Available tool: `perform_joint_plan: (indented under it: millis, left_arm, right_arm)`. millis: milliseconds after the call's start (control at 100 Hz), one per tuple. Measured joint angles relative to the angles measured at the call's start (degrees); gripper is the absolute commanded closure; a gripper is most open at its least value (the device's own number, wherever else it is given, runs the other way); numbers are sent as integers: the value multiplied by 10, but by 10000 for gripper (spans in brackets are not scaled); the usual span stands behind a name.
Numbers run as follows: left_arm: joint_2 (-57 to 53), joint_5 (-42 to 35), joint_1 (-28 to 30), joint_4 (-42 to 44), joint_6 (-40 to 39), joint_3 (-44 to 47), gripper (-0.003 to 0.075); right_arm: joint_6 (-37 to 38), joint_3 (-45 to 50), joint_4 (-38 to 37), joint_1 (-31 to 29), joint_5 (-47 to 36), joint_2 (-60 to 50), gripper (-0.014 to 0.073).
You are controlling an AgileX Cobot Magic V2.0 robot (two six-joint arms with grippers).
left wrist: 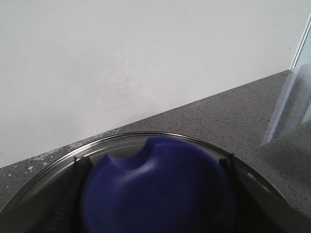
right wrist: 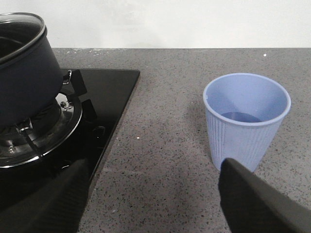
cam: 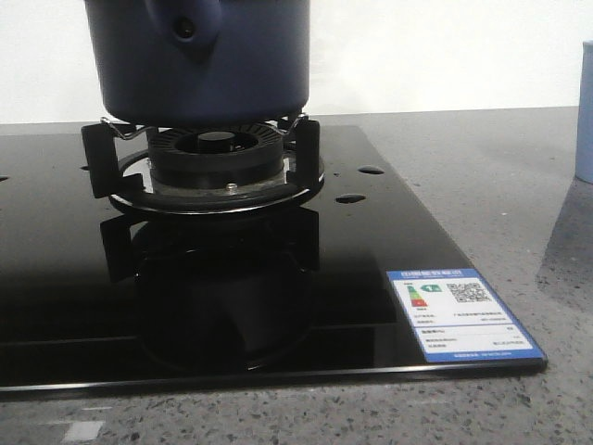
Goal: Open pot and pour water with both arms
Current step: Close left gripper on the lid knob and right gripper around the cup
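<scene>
The dark navy pot (cam: 199, 65) stands on the burner grate (cam: 218, 176); its top is cut off in the front view. It also shows in the right wrist view (right wrist: 24, 82) with the glass lid (right wrist: 19, 22) off it. In the left wrist view my left gripper (left wrist: 153, 194) is over the glass lid (left wrist: 146, 135), its two fingers tight against the sides of the blue lid knob (left wrist: 160, 189). My right gripper (right wrist: 153, 194) is open and empty over the grey counter, between the hob and the pale blue cup (right wrist: 245, 121).
The black glass hob (cam: 278, 306) carries a blue-and-white label (cam: 463, 315) at its front right corner. The cup stands on the counter to the right of the hob, at the frame edge in the front view (cam: 584, 111). A white wall is behind.
</scene>
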Motion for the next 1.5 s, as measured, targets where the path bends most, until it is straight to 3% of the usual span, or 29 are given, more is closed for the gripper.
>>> perform_joint_plan:
  millis: [590,840,1160,1500]
  left_arm:
    - [-53,15,0,0,0,0,334]
    - [-131,16,51,0,0,0,334]
    - [-193,54,139,0,0,0,334]
    - [-208,61,145,0,0,0,334]
  right_arm:
    - [0,0,-35,0,0,0,89]
    - [0,27,-58,-14,-30,0,89]
    - [0,127,-60,-61,-179,16,89]
    - [0,140,-60,-62,-322,152,86]
